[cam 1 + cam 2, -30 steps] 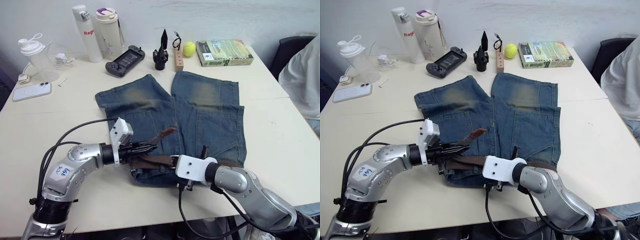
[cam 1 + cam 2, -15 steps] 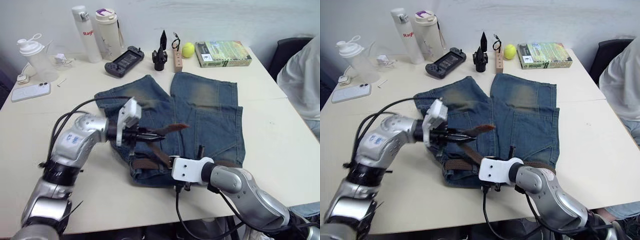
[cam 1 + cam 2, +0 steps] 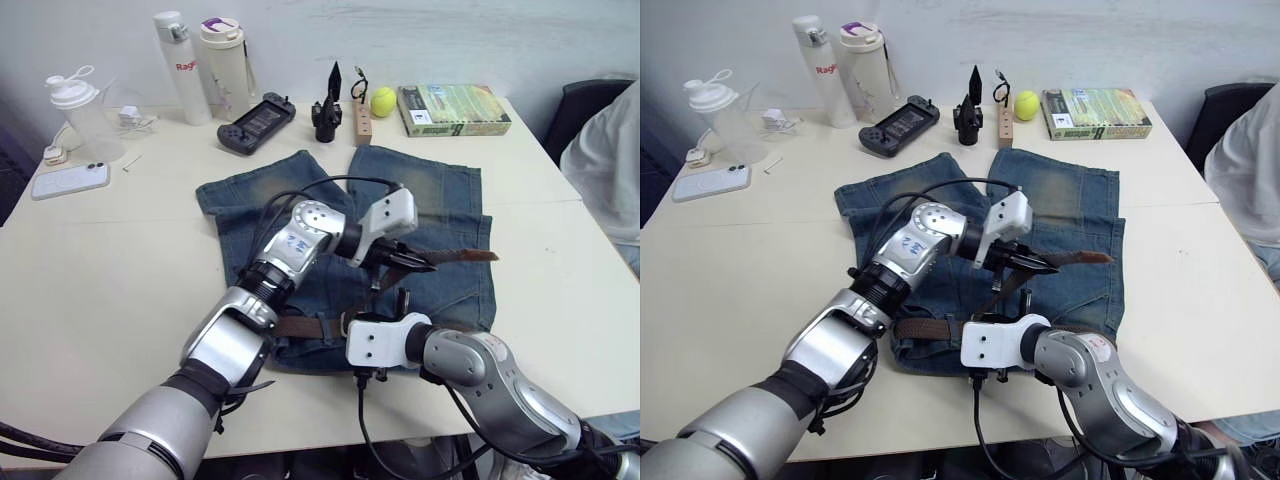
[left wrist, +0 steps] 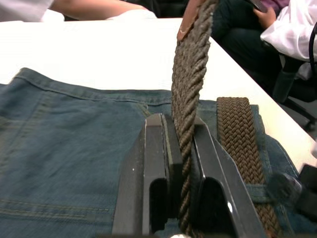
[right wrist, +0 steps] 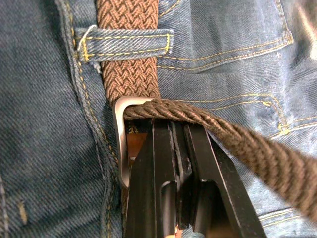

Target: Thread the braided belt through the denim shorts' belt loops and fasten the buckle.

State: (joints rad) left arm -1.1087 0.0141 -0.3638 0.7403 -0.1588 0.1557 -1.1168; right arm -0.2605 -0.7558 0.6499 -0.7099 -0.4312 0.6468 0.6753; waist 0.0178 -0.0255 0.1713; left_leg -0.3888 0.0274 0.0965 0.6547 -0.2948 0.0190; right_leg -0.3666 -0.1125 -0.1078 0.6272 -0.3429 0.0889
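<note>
The denim shorts point(image 3: 420, 190) lie flat on the table with the waistband toward me. The braided belt point(image 3: 300, 325) runs along the waistband under a belt loop point(image 5: 124, 42). Its free end passes through the silver buckle point(image 5: 120, 144) and rises over the shorts. My left gripper point(image 3: 415, 263) hangs above the shorts' right leg, shut on that braided strand point(image 4: 185, 129), with the leather tip point(image 3: 470, 256) sticking out to the right. My right gripper point(image 3: 403, 300) rests on the waistband, shut at the buckle.
Along the back edge stand two bottles point(image 3: 180, 65), a shaker point(image 3: 75, 110), a game controller point(image 3: 255, 112), a black tool point(image 3: 327, 105), a tennis ball point(image 3: 381, 100) and a book point(image 3: 455, 108). A phone point(image 3: 70, 180) lies far left. A person in white point(image 3: 610, 150) sits at the right.
My left gripper has swung from the waistband's left end up and across to the right, drawing the belt's free end through the buckle. The right gripper has stayed at the buckle.
</note>
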